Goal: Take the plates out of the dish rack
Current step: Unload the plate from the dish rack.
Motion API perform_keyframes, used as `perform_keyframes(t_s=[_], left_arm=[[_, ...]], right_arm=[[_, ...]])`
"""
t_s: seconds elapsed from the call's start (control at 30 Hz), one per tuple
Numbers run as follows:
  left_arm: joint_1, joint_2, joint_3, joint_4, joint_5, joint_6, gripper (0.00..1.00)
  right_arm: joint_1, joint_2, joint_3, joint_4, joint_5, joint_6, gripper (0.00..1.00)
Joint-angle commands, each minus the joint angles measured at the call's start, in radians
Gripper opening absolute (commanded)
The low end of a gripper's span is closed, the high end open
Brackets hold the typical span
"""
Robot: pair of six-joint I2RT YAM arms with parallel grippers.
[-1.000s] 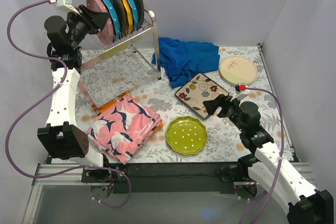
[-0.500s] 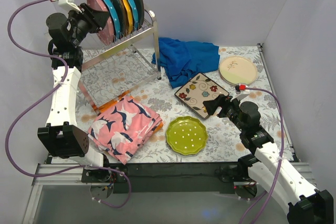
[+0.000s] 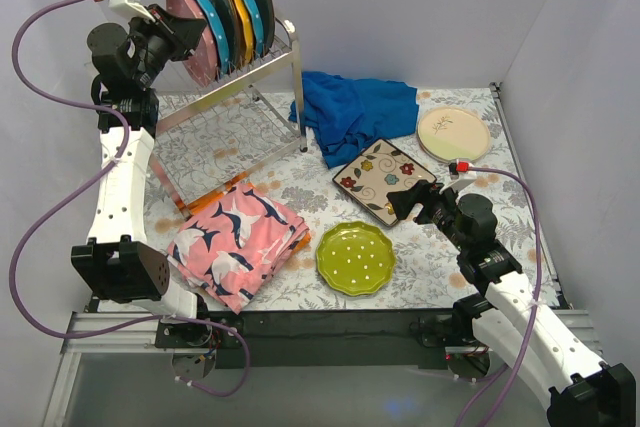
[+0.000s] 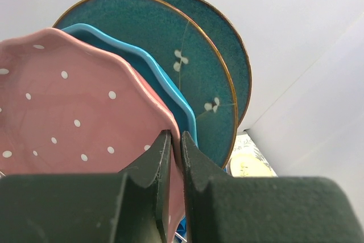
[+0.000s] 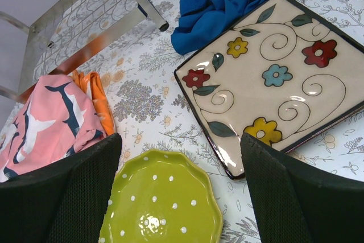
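Note:
The dish rack (image 3: 262,69) stands at the back left with several upright plates. My left gripper (image 3: 183,35) is shut on the rim of the front one, the pink dotted plate (image 3: 202,55). In the left wrist view its fingers (image 4: 175,138) pinch that plate's (image 4: 68,106) edge, with a light blue plate (image 4: 170,92) and two dark teal plates (image 4: 170,38) behind. My right gripper (image 3: 406,203) is open and empty, well above the table at the right edge of the square floral plate (image 5: 267,78).
A round cream plate (image 3: 453,134) lies at the back right. A blue cloth (image 3: 352,112) is bunched beside the rack's leg. A folded pink patterned cloth (image 3: 238,239) lies front left over something orange (image 5: 98,98). White walls close in on both sides.
My left wrist has barely moved, still on the pink plate. The right arm has not moved.

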State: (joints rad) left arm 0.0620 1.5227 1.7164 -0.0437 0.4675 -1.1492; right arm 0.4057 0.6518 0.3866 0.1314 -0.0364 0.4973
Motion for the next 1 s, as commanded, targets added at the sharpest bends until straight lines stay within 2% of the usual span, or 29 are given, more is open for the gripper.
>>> perform_keyframes(t_s=[0.0,0.23,0.37,0.6,0.97], left_arm=[[-0.024,-0.012,0.017,0.010,0.020,0.022,0.00],[-0.022,-0.039,0.071,0.012,0.005,0.009,0.00],[-0.022,-0.019,0.168,-0.031,0.008,0.023,0.00],[-0.022,-0.010,0.242,-0.042,0.036,0.043,0.00],[-0.022,-0.058,0.198,-0.022,0.043,0.100,0.00]], right_arm=[[-0.004,-0.007,0.015,0.043,-0.002,-0.009,0.89],[-0.002,-0.023,0.011,0.043,0.001,-0.011,0.89],[-0.002,-0.021,0.012,0.043,0.000,-0.013,0.89],[-0.002,-0.015,0.015,0.043,-0.008,-0.013,0.89],[-0.002,-0.015,0.015,0.043,-0.016,-0.011,0.89]])
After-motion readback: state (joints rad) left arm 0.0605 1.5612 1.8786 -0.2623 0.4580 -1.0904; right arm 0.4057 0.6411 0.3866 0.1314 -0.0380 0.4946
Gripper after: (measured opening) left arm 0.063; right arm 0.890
